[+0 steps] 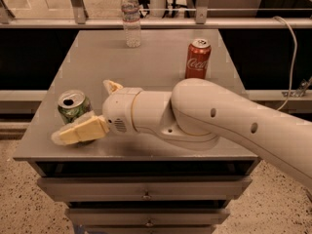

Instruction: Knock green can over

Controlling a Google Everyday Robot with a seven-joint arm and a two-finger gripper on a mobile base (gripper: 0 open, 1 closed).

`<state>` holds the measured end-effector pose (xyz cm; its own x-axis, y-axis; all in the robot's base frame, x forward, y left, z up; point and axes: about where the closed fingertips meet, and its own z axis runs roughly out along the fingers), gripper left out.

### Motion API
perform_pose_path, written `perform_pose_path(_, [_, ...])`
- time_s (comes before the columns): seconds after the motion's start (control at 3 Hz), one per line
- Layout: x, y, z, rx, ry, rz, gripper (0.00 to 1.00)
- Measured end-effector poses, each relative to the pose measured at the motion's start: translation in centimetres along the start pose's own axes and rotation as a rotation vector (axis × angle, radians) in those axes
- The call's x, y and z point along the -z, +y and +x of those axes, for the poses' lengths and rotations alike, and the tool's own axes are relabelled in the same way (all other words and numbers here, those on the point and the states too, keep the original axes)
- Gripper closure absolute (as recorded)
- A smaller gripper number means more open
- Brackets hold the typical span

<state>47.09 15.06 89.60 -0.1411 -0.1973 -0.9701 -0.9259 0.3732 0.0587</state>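
The green can [73, 107], mottled green and white with a silver top and an open pull-tab hole, stands upright near the front left corner of the grey table [161, 57]. My gripper [84, 110] reaches in from the right at the end of the white arm [219, 116], fingers spread open. The near cream finger [80, 130] lies across the front of the can's lower part and hides it. The far finger [112, 87] sticks up behind and to the right of the can. I cannot tell whether the near finger touches the can.
A red Coca-Cola can [198, 58] stands upright at the table's right side behind the arm. A clear water bottle [130, 21] stands at the back centre. Drawers [146, 191] sit below the tabletop. A rail runs behind the table.
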Motion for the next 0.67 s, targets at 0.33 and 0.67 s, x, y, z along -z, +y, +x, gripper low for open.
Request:
perform_pose_path(0.33, [-1.56, -0.97, 1.51, -0.025, -0.015, 0.036, 0.00])
perform_pose_path(0.67, [-2.28, -1.86, 2.44, -0.043, -0.020, 0.065, 0.00])
